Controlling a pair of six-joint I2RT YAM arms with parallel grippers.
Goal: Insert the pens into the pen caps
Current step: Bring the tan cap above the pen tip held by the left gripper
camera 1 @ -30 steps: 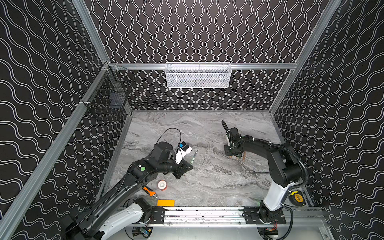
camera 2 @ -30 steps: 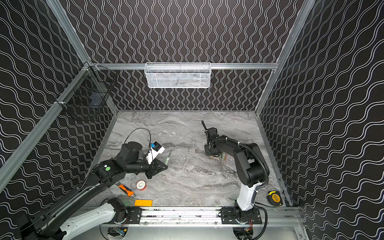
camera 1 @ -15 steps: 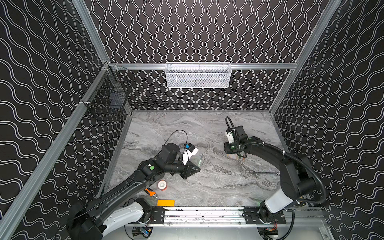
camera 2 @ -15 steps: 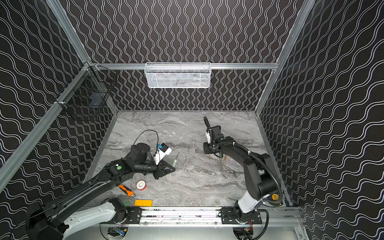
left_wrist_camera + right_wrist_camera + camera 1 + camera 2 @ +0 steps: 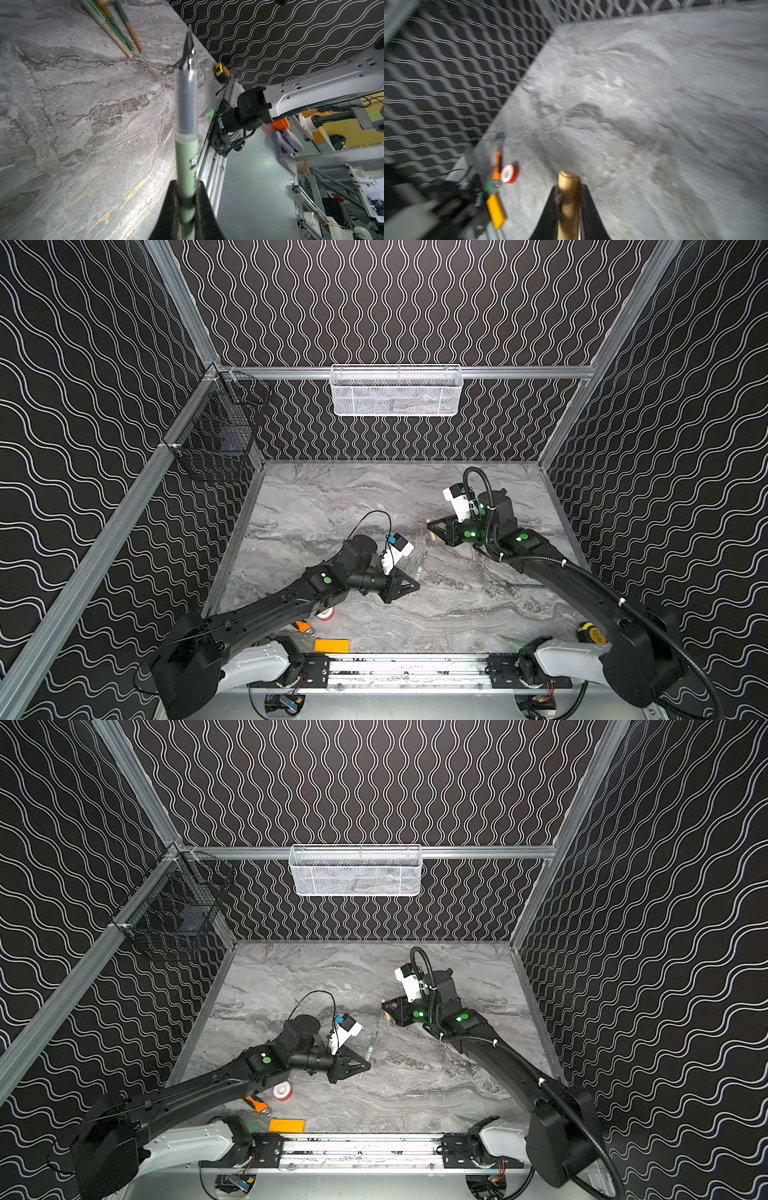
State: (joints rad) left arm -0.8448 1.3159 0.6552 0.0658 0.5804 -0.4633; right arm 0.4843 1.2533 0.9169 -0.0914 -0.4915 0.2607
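My left gripper [image 5: 186,193] is shut on a pale green pen [image 5: 185,145] whose clear section and dark pointed tip stick out ahead of the jaws. In both top views this gripper [image 5: 409,585] [image 5: 362,1067] hovers left of the table's middle, and the pen [image 5: 419,566] [image 5: 370,1048] angles up and away from it. My right gripper [image 5: 568,195] is shut on a tan pen cap [image 5: 568,185]. It [image 5: 432,526] [image 5: 386,1006] is raised at the right and points left toward the pen. Several more green and tan pens [image 5: 116,31] lie bunched on the table.
A red-and-white tape roll [image 5: 325,614], an orange-and-black tool [image 5: 303,626] and an orange block [image 5: 331,645] lie at the front left. A yellow tape measure [image 5: 592,632] sits front right. A white mesh basket [image 5: 397,391] and a black wire basket [image 5: 220,439] hang on the walls.
The left arm has carried the pen right, toward the table's middle. The right gripper has lifted off the table with the tan cap and swung to point left.
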